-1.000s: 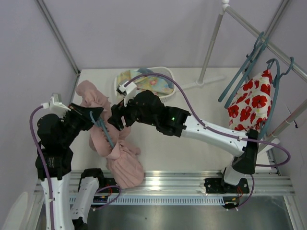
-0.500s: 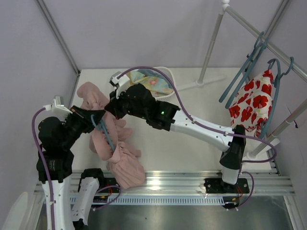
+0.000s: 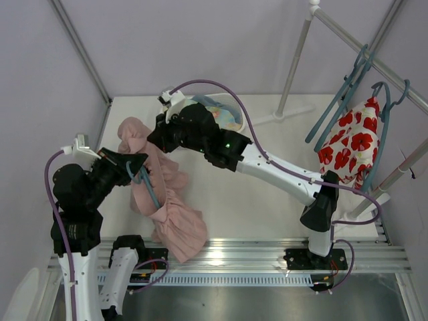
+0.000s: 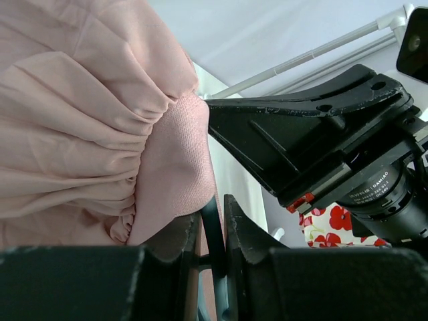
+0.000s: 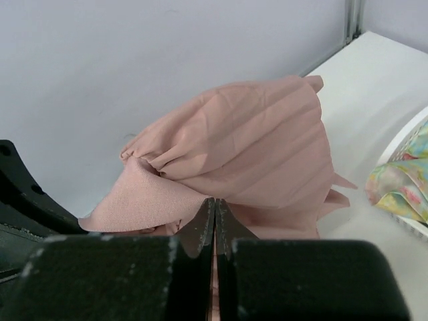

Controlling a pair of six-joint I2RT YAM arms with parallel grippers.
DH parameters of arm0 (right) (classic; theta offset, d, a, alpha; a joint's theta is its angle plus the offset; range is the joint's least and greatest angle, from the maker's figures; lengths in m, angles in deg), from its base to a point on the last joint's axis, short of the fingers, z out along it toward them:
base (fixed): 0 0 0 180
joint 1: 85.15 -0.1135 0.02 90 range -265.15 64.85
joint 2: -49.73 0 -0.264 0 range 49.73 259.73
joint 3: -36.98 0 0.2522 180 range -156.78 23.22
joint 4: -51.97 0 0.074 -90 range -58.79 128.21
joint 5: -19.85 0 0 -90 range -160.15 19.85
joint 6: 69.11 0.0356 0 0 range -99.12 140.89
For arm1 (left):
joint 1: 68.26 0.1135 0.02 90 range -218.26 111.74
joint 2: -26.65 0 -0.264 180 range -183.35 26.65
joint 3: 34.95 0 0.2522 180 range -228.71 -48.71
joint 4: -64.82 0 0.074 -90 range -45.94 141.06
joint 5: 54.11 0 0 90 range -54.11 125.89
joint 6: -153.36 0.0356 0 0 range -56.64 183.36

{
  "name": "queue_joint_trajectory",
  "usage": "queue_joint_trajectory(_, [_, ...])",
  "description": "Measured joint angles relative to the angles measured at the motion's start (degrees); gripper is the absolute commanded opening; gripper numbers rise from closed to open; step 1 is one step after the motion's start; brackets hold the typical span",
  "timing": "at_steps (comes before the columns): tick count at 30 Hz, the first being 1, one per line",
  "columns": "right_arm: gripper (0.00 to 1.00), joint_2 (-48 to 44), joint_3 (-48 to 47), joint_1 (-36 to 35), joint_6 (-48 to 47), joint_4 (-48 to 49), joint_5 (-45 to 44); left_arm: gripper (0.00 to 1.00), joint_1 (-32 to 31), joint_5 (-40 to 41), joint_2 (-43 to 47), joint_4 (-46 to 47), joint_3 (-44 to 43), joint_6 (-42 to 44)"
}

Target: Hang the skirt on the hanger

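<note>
The dusty-pink skirt hangs in a bunched drape from the table's left side down to the front rail. A slim teal hanger lies against it, partly hidden by the folds. My left gripper is shut on the hanger's thin rod, with the skirt piled just beside its left finger. My right gripper reaches in from the right and is shut on a fold of the skirt. In the right wrist view its jaws meet on a thin strip of pink fabric.
A white basket holding a pastel floral cloth stands just behind the right arm's wrist. At the right a rack pole and a slanted rail carry teal hangers and a white cloth with red flowers.
My right gripper moved toward the far left and shut on the skirt. The skirt's upper part shifted a little to the right and its lower part, already at the front rail, shifted slightly right too. The left gripper held still.
</note>
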State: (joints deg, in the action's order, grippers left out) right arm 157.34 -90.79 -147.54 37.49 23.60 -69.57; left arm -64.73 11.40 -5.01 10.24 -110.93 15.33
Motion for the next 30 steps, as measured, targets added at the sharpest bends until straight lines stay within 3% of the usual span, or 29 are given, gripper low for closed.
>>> queue_joint_trajectory(2, [0.26,0.0,0.0,0.15,0.52,-0.48,0.44,0.0,0.0,0.09,-0.24,0.11,0.0,0.0])
queue_joint_trajectory(4, [0.46,-0.04,0.02,-0.04,1.11,-1.9,0.33,0.0,-0.04,0.13,-0.74,0.5,0.0,-0.02])
queue_joint_trajectory(7, [0.53,-1.2,0.98,-0.11,1.88,-4.59,0.0,0.0,-0.09,0.79,-2.34,1.57,0.0,-0.5])
queue_joint_trajectory(15, [0.5,-16.72,13.38,-0.81,2.14,-8.04,-3.02,0.0,-0.22,7.72,-7.04,4.0,0.9,-4.63])
queue_joint_trajectory(19, [0.49,-23.8,17.9,-6.4,-1.42,-6.56,-6.62,0.0,-0.22,10.58,-8.74,5.29,1.38,-8.11])
queue_joint_trajectory(22, [0.51,-24.24,18.05,-11.41,-4.31,-5.79,-10.01,0.0,-0.22,12.61,-9.94,6.05,1.36,-10.75])
queue_joint_trajectory(26, [0.5,-21.77,18.23,-12.87,-5.86,-6.08,-13.86,0.0,-0.24,15.93,-11.45,5.07,0.63,-13.18])
queue_joint_trajectory(30, [0.58,-19.5,20.09,-13.97,-7.06,-7.23,-19.06,0.0,-0.26,19.98,-12.31,2.89,-1.14,-15.58])
